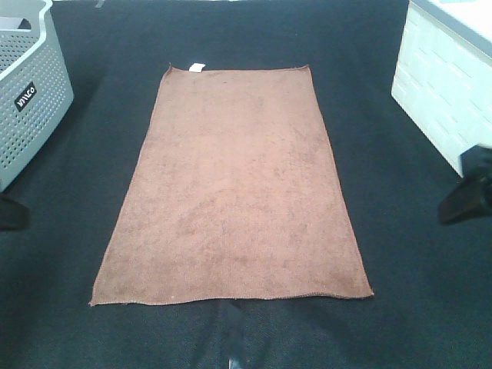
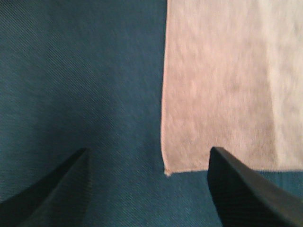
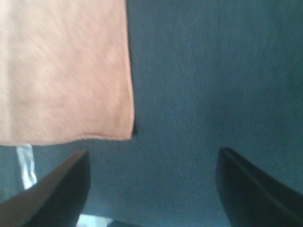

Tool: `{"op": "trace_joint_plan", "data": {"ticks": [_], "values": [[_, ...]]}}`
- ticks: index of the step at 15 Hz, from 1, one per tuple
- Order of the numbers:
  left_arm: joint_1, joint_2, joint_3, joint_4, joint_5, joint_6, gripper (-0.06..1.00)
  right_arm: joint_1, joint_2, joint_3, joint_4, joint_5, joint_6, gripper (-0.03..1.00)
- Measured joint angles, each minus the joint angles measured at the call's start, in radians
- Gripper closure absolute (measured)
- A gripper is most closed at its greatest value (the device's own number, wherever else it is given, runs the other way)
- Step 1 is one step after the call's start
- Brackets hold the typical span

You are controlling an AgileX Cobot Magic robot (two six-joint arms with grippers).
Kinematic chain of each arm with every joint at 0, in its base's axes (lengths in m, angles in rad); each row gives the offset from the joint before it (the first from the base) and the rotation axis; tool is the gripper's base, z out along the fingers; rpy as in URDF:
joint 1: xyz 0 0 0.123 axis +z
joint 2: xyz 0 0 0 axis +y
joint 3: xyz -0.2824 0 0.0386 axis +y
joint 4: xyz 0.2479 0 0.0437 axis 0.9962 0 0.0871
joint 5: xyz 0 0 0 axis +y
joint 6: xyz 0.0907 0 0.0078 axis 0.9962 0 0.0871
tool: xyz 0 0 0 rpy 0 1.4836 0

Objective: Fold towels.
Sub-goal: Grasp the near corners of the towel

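The reddish-brown towel point(image 1: 231, 192) lies flat and unfolded on the dark table, its long sides running front to back. Its small white tag point(image 1: 197, 67) is on the far short edge. My left gripper point(image 1: 11, 214) is at the table's left edge, a short way from the towel. In the left wrist view it point(image 2: 149, 189) is open and empty, over the cloth beside a towel point(image 2: 222, 85) corner. My right gripper point(image 1: 463, 201) is at the right edge. In the right wrist view it point(image 3: 151, 189) is open and empty, beside another towel point(image 3: 61, 71) corner.
A grey perforated basket point(image 1: 27, 84) stands at the back left. A white bin point(image 1: 450, 77) stands at the back right, just behind my right gripper. A pale strip point(image 1: 231, 361) shows at the table's front edge, below the towel.
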Motion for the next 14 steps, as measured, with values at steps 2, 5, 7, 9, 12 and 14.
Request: {"op": "trace_joint_plan", "data": {"ticks": [2,5,7,9,12,14], "values": [[0.0,0.18,-0.05,-0.174,0.039,0.204,0.29,0.0,0.15,-0.001,0.058,-0.016,-0.042,0.27],[0.0,0.293,-0.078,-0.309,0.054,0.33,0.29,0.0,0.254,-0.001,0.145,-0.056,-0.134,0.27],[0.0,0.42,-0.083,-0.474,0.077,0.482,0.29,0.0,0.354,-0.001,0.263,-0.082,-0.264,0.27],[0.0,0.508,-0.085,-0.612,0.115,0.627,0.29,0.0,0.426,-0.002,0.343,-0.09,-0.358,0.27],[-0.044,0.619,-0.086,-0.819,0.125,0.858,0.29,0.008,0.535,-0.003,0.484,-0.135,-0.5,0.27],[-0.085,0.664,-0.086,-0.909,0.124,0.931,0.29,0.07,0.597,-0.004,0.551,-0.175,-0.565,0.27]]}}
